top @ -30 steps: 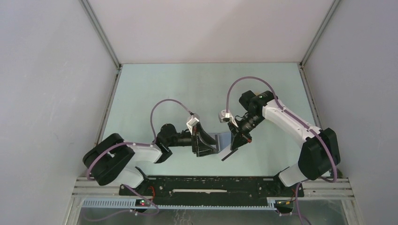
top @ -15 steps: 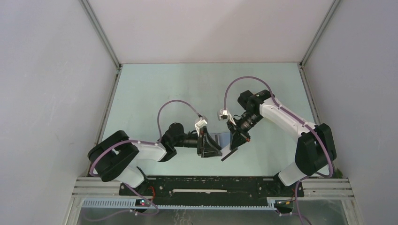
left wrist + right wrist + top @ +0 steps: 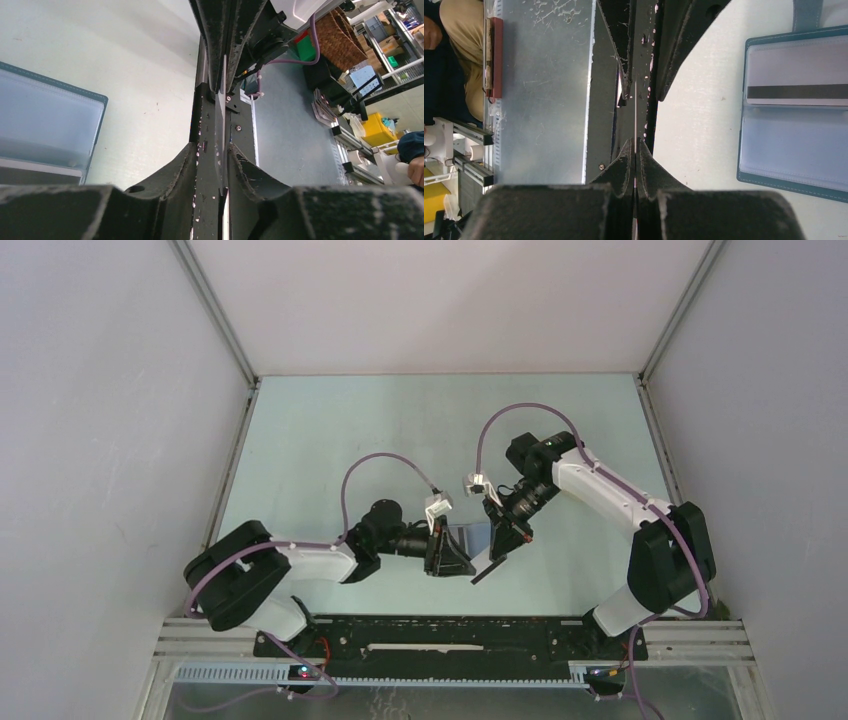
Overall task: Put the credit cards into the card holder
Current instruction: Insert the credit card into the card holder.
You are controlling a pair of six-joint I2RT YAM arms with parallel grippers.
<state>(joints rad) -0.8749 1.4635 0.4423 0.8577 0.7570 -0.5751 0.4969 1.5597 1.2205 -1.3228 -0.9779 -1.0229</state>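
Note:
The blue card holder lies open on the table between my two grippers. It also shows in the left wrist view and in the right wrist view, where a card with a dark stripe sits in its upper slot. My right gripper is shut on a thin card, held edge-on near the holder; from above the card looks white with a dark stripe. My left gripper is narrowly open, with that card's edge between its fingers.
A black base rail runs along the near table edge, just in front of the grippers. Grey enclosure walls stand on the left, right and back. The two grippers are tip to tip, very close together.
My left arm has reached to the right and brought its gripper around the free end of the card. My right gripper has stayed nearly still with the card.

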